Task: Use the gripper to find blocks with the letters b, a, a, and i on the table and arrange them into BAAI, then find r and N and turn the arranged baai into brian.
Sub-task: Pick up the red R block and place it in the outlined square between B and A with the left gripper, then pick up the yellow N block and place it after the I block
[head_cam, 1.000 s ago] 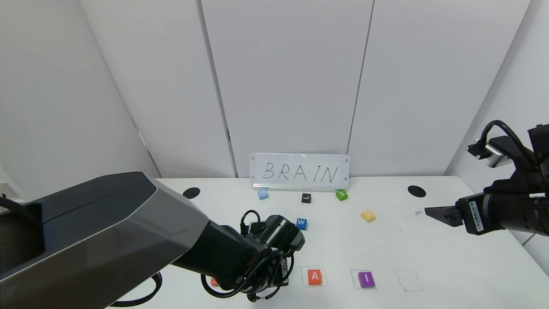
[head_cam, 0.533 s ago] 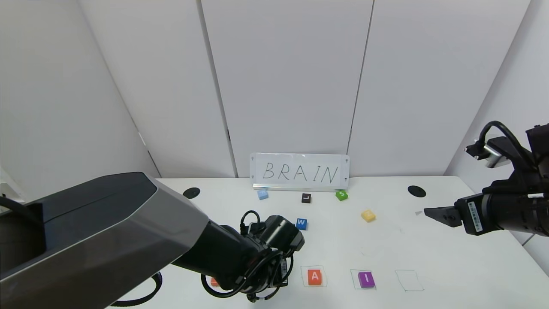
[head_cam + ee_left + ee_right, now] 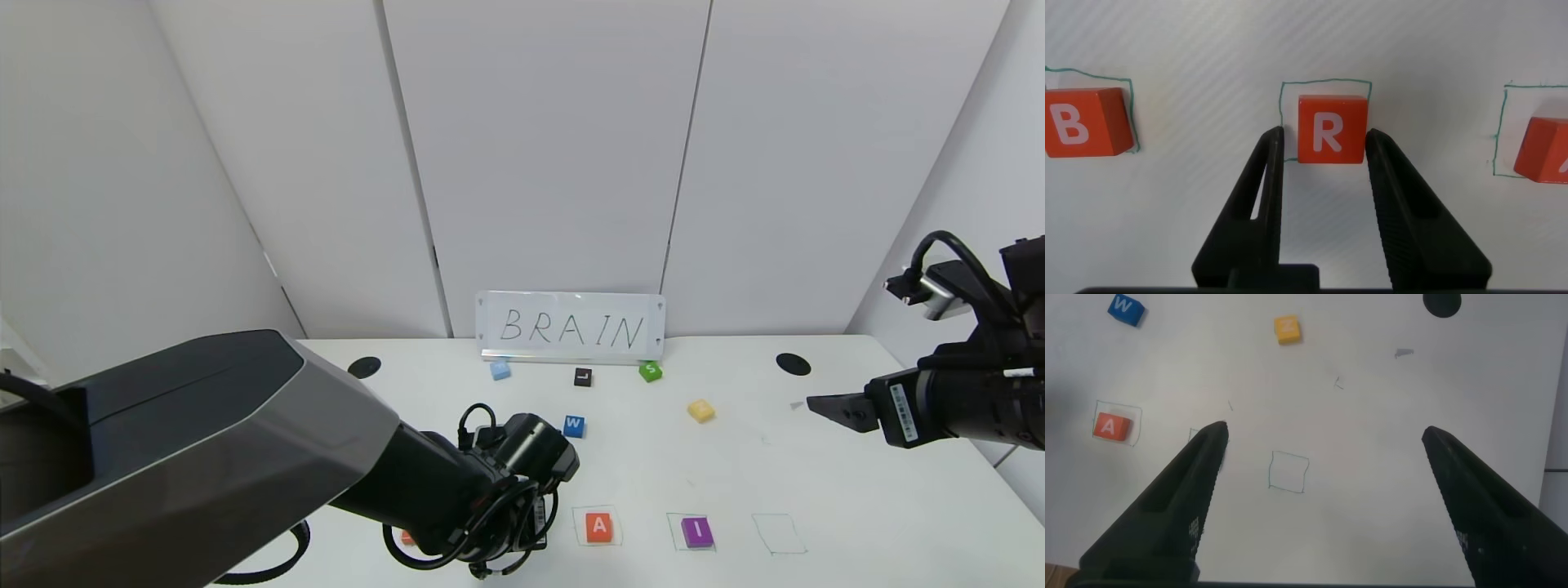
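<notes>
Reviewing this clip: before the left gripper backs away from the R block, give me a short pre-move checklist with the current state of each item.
1. R block sits inside its green square: ok.
2. Left gripper has let go of R, a gap showing at the left finger: ok.
3. B block in the square beside R: ok.
4. A block and I block in their squares: ok.
5. Last green square filled: not ok; the yellow N block lies farther back on the table.
6. Right gripper open, clear of the row: ok.

Bright even light, soft shadows, sharp focus, no glare
</notes>
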